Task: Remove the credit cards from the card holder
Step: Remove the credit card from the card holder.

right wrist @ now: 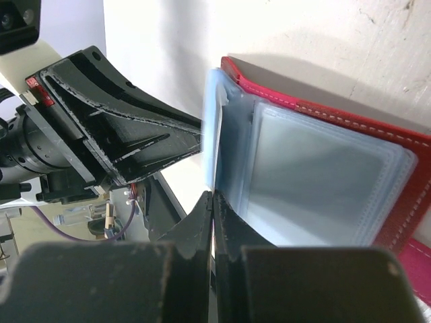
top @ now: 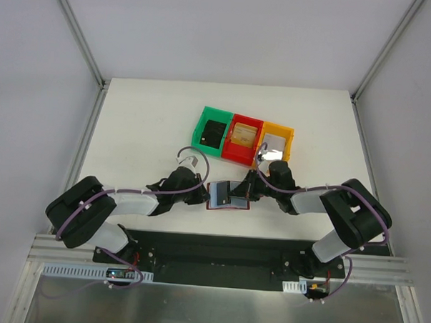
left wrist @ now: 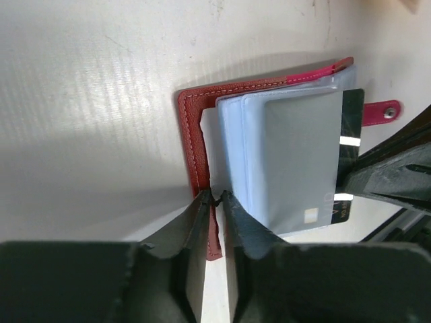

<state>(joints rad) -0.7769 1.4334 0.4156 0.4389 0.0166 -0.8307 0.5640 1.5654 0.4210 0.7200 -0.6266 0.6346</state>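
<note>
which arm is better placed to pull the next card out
Right: the right gripper is shut on the black card sticking out; the left gripper is slightly open at the edge of the card holder's red cover.

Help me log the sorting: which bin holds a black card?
The green bin, leftmost of the three, holds the black card; the red bin holds a tan card, the orange bin a silvery card.

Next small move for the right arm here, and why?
Probably: the right end effector draws straight back, away from the holder, sliding the black card out of its sleeve. The card already sticks out past the sleeve, the right end effector looks shut on that exposed edge, and the left end effector is slightly open at the holder's edge.
</note>
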